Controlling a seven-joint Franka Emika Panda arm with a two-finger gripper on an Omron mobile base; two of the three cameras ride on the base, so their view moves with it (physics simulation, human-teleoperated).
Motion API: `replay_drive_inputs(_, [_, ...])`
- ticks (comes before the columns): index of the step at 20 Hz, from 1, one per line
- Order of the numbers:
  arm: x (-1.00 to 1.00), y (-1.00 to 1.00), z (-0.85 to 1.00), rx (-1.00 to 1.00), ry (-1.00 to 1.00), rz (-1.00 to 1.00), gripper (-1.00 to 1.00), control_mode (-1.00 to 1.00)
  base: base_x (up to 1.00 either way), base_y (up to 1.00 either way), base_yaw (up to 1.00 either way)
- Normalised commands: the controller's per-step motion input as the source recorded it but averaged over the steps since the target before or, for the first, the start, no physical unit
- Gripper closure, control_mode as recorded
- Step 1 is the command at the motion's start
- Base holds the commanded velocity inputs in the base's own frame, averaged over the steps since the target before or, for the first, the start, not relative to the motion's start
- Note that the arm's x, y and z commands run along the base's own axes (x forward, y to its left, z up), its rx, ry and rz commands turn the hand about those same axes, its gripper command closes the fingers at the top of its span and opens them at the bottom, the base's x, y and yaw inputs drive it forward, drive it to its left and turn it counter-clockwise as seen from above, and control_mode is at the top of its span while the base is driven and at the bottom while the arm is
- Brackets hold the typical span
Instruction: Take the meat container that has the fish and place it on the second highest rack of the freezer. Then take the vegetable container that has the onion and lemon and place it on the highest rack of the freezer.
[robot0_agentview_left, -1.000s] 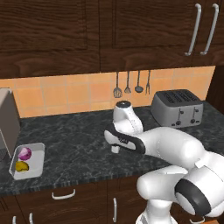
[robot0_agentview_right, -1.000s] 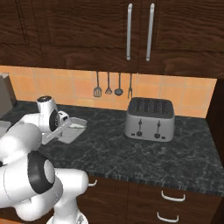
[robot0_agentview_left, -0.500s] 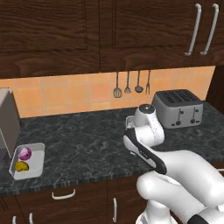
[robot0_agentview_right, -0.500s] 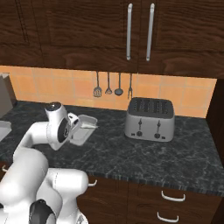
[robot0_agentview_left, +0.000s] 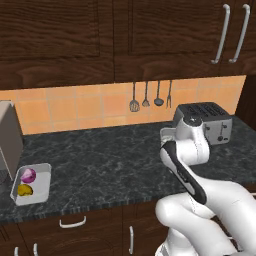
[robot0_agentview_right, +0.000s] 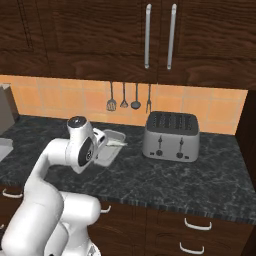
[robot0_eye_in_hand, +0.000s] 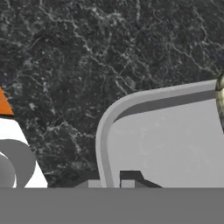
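My gripper (robot0_eye_in_hand: 111, 181) is shut on the rim of the meat container (robot0_eye_in_hand: 103, 140), a shallow grey metal tray held a little above the dark counter. One end of the fish (robot0_eye_in_hand: 220, 100) peeks in at the hand view's right edge. From the right base camera, the meat container (robot0_agentview_right: 111, 150) sticks out to the right of my hand, with the pale fish (robot0_agentview_right: 118, 144) lying in it. The vegetable container (robot0_agentview_left: 41, 186) sits at the counter's front left, holding the purple onion (robot0_agentview_left: 28, 175) and the yellow lemon (robot0_agentview_left: 24, 190).
A silver toaster (robot0_agentview_right: 170, 136) stands at the back right of the counter, right of the held tray. Utensils (robot0_agentview_right: 127, 97) hang on the orange tiled wall. A grey appliance (robot0_agentview_left: 7, 135) stands at the far left, beside the vegetable container. Dark cabinets hang overhead.
The arm has swung to the right along the counter, carrying the meat container with the fish toward the toaster. The vegetable container has stayed put.
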Motion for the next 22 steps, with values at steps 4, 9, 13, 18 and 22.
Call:
replay_drive_inputs(4, [-0.54, -0.10, 0.28, -0.13, 0.11, 0.16, 1.00, -1.00, 0.00, 0.00, 0.00])
replay_drive_inputs(9, [-0.73, -0.05, 0.47, -0.06, 0.04, 0.14, 1.00, -1.00, 0.00, 0.00, 0.00])
replay_drive_inputs(13, [-0.89, 0.00, 0.62, 0.00, 0.00, 0.03, 1.00, -1.00, 0.00, 0.00, 0.00])
replay_drive_inputs(18, [-0.33, -0.15, 0.80, -0.03, 0.12, 0.07, 1.00, -1.00, 0.00, 0.00, 0.00])
replay_drive_inputs(22, [-0.45, -0.20, 0.50, -0.05, 0.02, 0.17, 1.00, -1.00, 0.00, 0.00, 0.00])
